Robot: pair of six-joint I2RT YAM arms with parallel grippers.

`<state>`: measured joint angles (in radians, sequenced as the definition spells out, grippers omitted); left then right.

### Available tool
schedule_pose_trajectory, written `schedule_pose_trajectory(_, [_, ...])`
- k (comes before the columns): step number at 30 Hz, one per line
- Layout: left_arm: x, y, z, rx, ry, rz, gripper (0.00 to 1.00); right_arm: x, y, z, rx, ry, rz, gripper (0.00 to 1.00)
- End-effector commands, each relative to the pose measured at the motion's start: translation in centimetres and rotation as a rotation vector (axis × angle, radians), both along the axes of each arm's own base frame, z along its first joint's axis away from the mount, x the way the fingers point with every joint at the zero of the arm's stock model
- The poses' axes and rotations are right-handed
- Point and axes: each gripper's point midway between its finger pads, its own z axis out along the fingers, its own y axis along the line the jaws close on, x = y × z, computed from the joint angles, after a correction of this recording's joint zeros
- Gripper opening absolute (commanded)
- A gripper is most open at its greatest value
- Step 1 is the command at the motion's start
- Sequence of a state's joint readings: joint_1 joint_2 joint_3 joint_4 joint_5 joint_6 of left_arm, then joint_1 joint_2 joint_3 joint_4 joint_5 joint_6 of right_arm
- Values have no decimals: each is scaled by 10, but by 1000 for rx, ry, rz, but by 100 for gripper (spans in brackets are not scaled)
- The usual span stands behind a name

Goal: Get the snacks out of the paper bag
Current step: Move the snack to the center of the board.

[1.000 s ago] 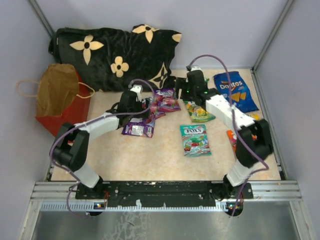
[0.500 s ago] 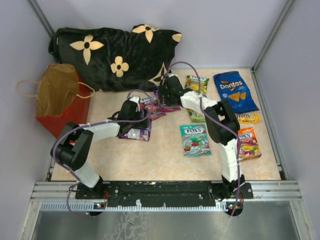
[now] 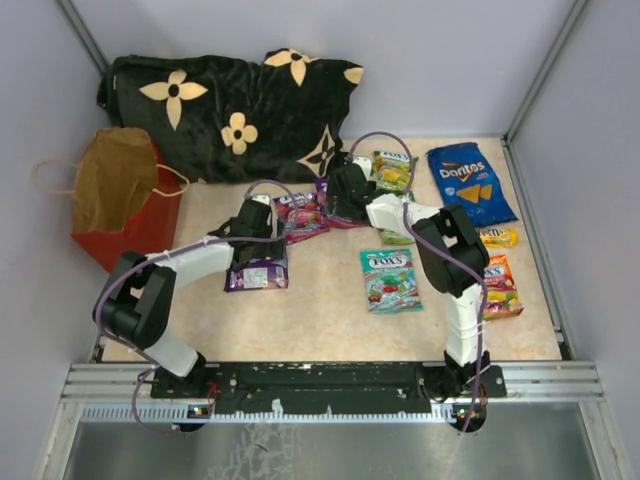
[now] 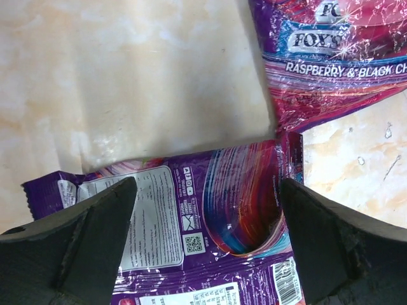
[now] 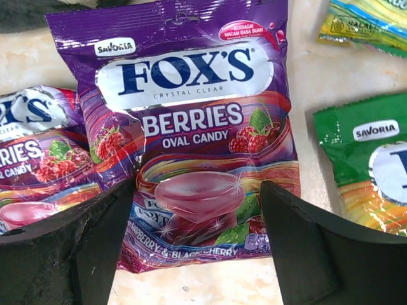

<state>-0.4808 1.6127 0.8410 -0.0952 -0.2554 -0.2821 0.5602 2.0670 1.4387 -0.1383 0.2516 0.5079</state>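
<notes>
The red paper bag point(image 3: 125, 205) stands upright at the left, its brown mouth facing up. Snacks lie spread on the table: a blue Doritos bag point(image 3: 470, 180), a yellow M&M's packet point(image 3: 497, 237), a teal pouch point(image 3: 390, 280), a green pouch point(image 3: 392, 170) and purple pouches. My left gripper point(image 3: 260, 240) point(image 4: 208, 184) hangs open over a face-down purple pouch point(image 4: 191, 222) point(image 3: 257, 272). My right gripper point(image 3: 338, 198) point(image 5: 197, 190) stands open over a purple Fox's Berries pouch point(image 5: 191, 127), its fingers either side of the lower half.
A black flower-patterned pillow point(image 3: 230, 110) lies along the back wall. An orange pouch point(image 3: 497, 285) sits at the right edge. Another purple pouch point(image 5: 35, 159) and a green one point(image 5: 369, 159) flank the right gripper. Grey walls close in the table.
My right arm has swung left from the green pouch to the purple pouches. The left gripper has drawn back a little, and the face-down purple pouch now lies nearer and further left.
</notes>
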Motion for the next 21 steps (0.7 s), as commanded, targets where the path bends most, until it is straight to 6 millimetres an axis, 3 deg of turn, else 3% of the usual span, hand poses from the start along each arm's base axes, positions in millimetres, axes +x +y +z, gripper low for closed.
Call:
schedule_pose_trajectory(1, [6,7,38,20,-43,-2,100,-28,-10,-20,-37,76,-46,82])
schedule_pose_trajectory(6, [44,-26,87,-69,-181,-97,100,-34,-4,-21,-36,85,-45,83])
schedule_pose_trajectory(9, [65,-43,93,-82,-199,-138,100,-37,-5,-19,-34,84,-48,83])
schedule_pose_trajectory(13, [90,-72,84,-137,-185,-198,99,-40,-8,-18,-35,85,-50,84])
schedule_pose_trajectory(16, [103,-91,63,-176,-140,-232,97,-42,-9,-18,-32,86,-51,84])
schedule_pose_trajectory(21, [109,-95,22,-173,-53,-187,94,-45,-8,-20,-19,89,-42,84])
